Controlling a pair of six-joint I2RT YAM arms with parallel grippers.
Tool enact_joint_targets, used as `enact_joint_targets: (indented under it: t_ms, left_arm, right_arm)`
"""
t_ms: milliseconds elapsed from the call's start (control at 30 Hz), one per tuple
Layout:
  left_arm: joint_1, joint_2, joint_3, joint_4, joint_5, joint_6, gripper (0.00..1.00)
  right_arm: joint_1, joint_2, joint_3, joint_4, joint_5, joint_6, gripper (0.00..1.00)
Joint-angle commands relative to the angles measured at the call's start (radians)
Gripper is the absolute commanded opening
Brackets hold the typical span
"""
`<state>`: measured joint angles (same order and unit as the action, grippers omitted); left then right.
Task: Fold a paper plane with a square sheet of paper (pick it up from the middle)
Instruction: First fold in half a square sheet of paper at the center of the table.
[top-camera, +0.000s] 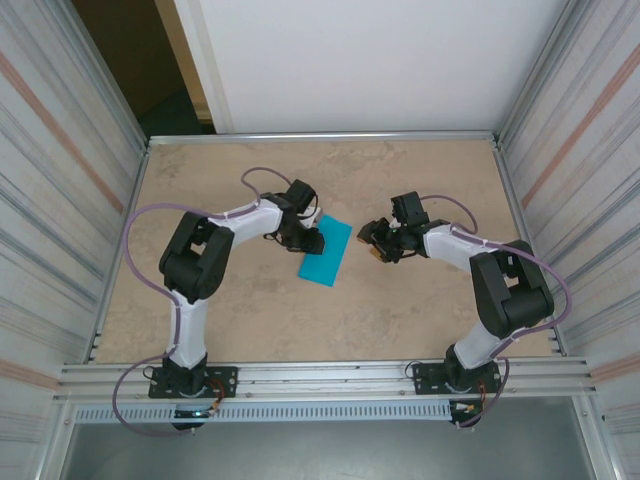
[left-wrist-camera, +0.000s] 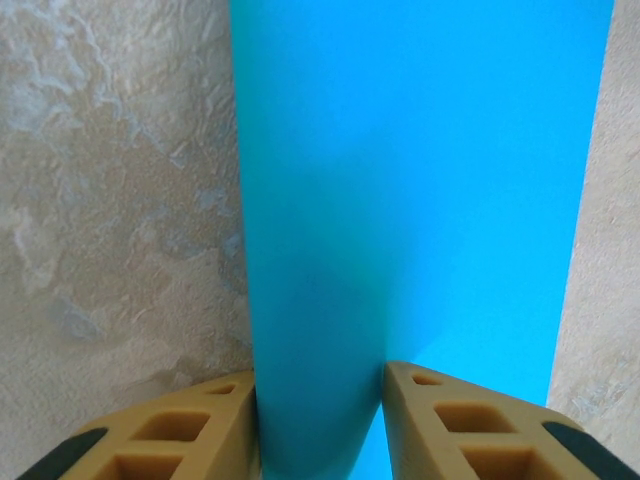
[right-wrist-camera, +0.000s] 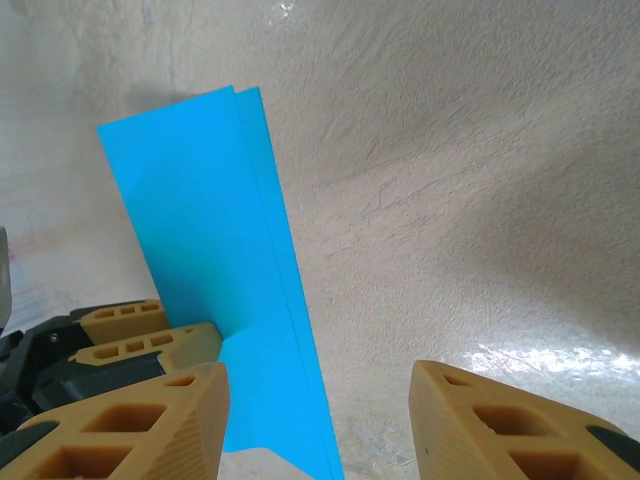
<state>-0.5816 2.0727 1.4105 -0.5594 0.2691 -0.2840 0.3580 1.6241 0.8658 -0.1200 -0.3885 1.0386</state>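
My left gripper (left-wrist-camera: 320, 405) pinches the folded square sheet of paper (left-wrist-camera: 400, 150) at the top view's centre; my right gripper (right-wrist-camera: 320, 400) hangs spread just right of it.

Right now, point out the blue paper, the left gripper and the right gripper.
blue paper (right-wrist-camera: 200, 230): right wrist view, middle of its face.
left gripper (left-wrist-camera: 320, 395): left wrist view, between the fingertips clamping the paper.
right gripper (right-wrist-camera: 320, 375): right wrist view, midway between its open fingertips.
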Motion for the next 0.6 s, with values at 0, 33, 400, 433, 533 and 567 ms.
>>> enact_joint_targets:
  t_ms: [0, 33, 400, 433, 533, 567]
  left_arm:
    - [-0.051, 0.170, -0.061, -0.058, -0.028, 0.029, 0.37]
    - [-0.050, 0.178, -0.059, -0.059, -0.029, 0.028, 0.37]
    - [-0.096, 0.259, -0.002, -0.100, -0.071, 0.048, 0.40]
    - [-0.096, 0.265, -0.002, -0.102, -0.071, 0.050, 0.40]
    - [-0.098, 0.273, 0.002, -0.101, -0.072, 0.053, 0.40]
    - [-0.100, 0.278, 0.003, -0.100, -0.073, 0.056, 0.40]
  right_arm:
    - [-0.005, -0.010, -0.016, 0.012, 0.014, -0.009, 0.49]
    - [-0.004, -0.005, -0.017, 0.014, 0.012, -0.009, 0.49]
    - [0.000, 0.024, -0.022, 0.033, 0.001, -0.012, 0.49]
    - [0.000, 0.024, -0.022, 0.032, 0.000, -0.013, 0.49]
    - [-0.001, 0.020, -0.028, 0.033, 0.002, -0.015, 0.49]
    - [-0.002, 0.020, -0.030, 0.034, 0.003, -0.014, 0.49]
